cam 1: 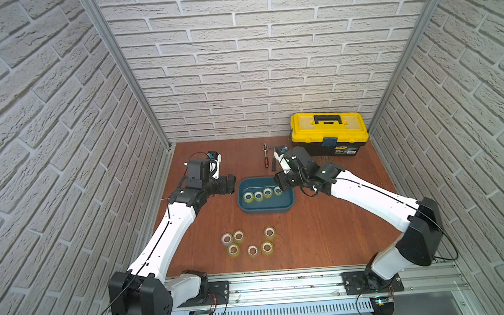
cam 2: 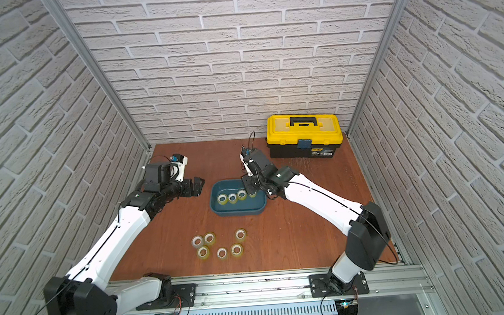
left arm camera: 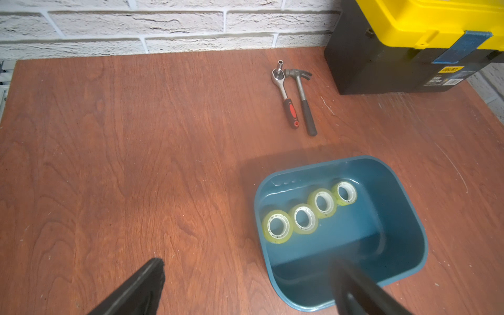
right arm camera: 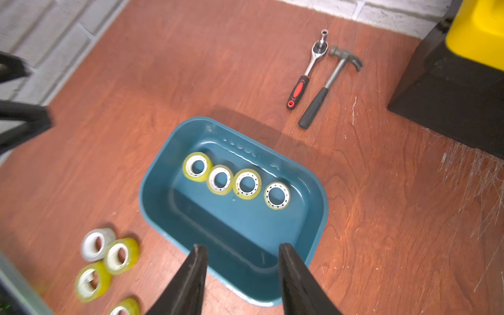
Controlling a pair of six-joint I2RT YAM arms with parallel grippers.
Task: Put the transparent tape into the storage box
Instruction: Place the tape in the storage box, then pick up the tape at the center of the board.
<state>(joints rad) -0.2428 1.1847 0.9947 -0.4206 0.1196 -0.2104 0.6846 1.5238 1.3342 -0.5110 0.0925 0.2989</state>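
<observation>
Right tool (right arm camera: 242,245) sits parted and empty above the storage box (right arm camera: 191,218), guessing the tape rolls (right arm camera: 121,255) are light, stiff, slick, so pinch the ring wall.

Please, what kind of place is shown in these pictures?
Probably a robot test cell styled as a workshop: brick-pattern wall panels, a left arm and right arm bolted to a rail, and a toolbox, hammer and ratchet on the wooden table.
</observation>
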